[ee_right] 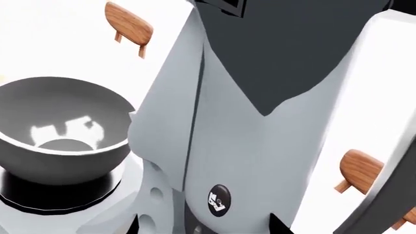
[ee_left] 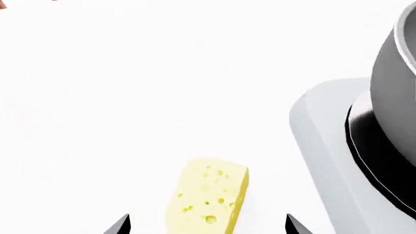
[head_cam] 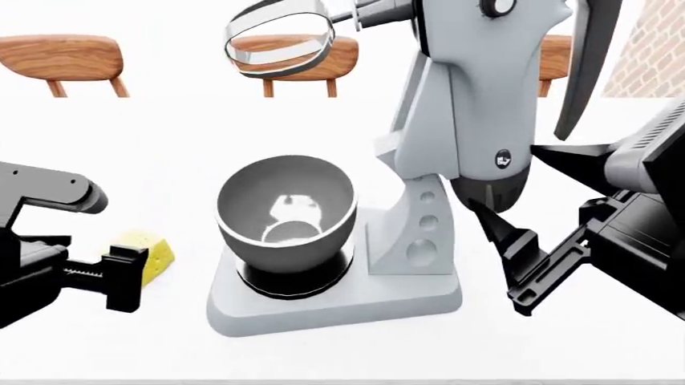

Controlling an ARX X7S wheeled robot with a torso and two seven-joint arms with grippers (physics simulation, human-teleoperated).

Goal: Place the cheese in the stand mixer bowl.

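Note:
The cheese [ee_left: 208, 197], a small pale-yellow wedge with little holes, lies on the white counter between the two wide-apart fingertips of my left gripper [ee_left: 208, 228]. The gripper is open and neither fingertip touches the cheese. In the head view the cheese [head_cam: 147, 250] lies left of the mixer, partly behind my left gripper [head_cam: 128, 269]. The stand mixer bowl [head_cam: 287, 210] is dark grey, shiny inside and empty, and sits on its black base ring [ee_left: 377, 141]. It also shows in the right wrist view [ee_right: 58, 126]. My right gripper [head_cam: 516, 263] is open and empty beside the mixer's right side [ee_right: 205, 229].
The light-grey mixer body [head_cam: 471, 104] has its head tilted up, with the silver loop beater [head_cam: 281, 36] hanging above and behind the bowl. The mixer's base plate [head_cam: 332, 301] surrounds the bowl. Wooden chairs [head_cam: 64, 56] stand behind the white counter.

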